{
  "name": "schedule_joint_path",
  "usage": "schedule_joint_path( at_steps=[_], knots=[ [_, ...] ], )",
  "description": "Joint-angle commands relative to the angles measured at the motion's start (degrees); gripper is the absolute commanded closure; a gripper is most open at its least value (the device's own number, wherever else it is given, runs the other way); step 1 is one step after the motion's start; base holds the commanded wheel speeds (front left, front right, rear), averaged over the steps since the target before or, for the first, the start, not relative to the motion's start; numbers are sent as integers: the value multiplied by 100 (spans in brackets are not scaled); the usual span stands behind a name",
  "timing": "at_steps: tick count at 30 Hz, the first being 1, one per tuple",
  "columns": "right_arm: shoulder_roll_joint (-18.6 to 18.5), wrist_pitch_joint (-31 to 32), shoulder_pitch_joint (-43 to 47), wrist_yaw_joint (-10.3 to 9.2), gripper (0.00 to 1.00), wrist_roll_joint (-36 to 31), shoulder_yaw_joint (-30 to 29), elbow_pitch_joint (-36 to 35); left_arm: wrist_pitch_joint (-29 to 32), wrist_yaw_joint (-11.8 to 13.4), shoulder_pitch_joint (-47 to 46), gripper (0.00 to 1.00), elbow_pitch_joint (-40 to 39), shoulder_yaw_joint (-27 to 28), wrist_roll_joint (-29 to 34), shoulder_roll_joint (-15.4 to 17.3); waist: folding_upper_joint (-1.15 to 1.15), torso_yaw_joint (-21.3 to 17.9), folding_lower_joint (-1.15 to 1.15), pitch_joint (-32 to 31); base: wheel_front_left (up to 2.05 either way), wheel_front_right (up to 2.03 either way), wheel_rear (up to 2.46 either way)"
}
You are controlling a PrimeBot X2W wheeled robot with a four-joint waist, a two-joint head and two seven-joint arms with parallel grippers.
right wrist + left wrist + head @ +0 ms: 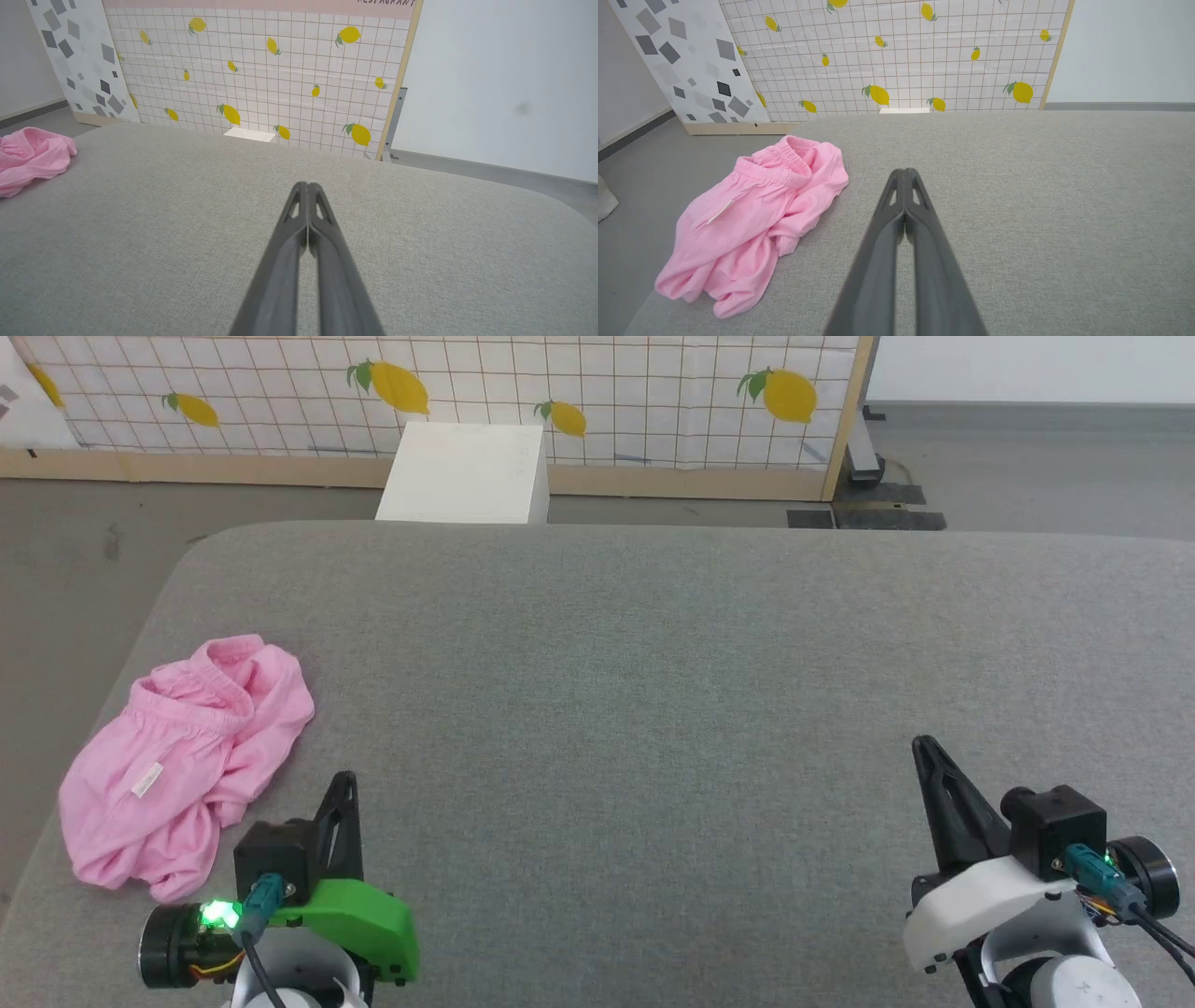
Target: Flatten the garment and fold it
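The crumpled pink shorts (187, 761), white label (147, 779) facing up, lie near the left edge of the grey padded table (653, 691), just beside the left gripper (345, 782) and well apart from the right gripper (922, 745), each with fingers pressed together on nothing, apparently clear of the surface.

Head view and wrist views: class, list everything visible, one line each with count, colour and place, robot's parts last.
garment: one, light pink, crumpled at the table's left edge
table: one, grey, beneath the garment
box: one, white, floor beyond the table
lemon panel: one, white with yellow lemons, behind the box
speckled panel: one, white with grey shapes, left of lemon panel
left gripper: one, dark, shut, lower left beside the garment
right gripper: one, dark, shut, lower right
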Motion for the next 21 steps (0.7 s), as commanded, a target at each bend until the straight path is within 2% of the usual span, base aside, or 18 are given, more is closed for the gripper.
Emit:
schedule_joint_path(
  at_steps=[1, 8, 9, 21],
  knots=[
    [4, 1, 46, -8, 100, -37, 2, -31, 8, -5, -57, 100, -16, 18, 74, -25, 0, 0, 0, 0, 0, 0, 0],
    [4, 1, 46, -8, 100, -37, 2, -31, 8, -5, -57, 100, -16, 18, 74, -25, 0, 0, 0, 0, 0, 0, 0],
    [0, -22, 8, 0, 0, 37, -1, 14, -21, 5, 5, 0, 14, -30, -50, 1, 0, 1, 0, 1, 0, 0, 0],
    [0, -164, 48, -1, 0, 227, -51, 119, -163, 52, 1, 0, 122, -148, -206, -2, 0, 15, 0, -4, 0, 0, 0]
  ],
)
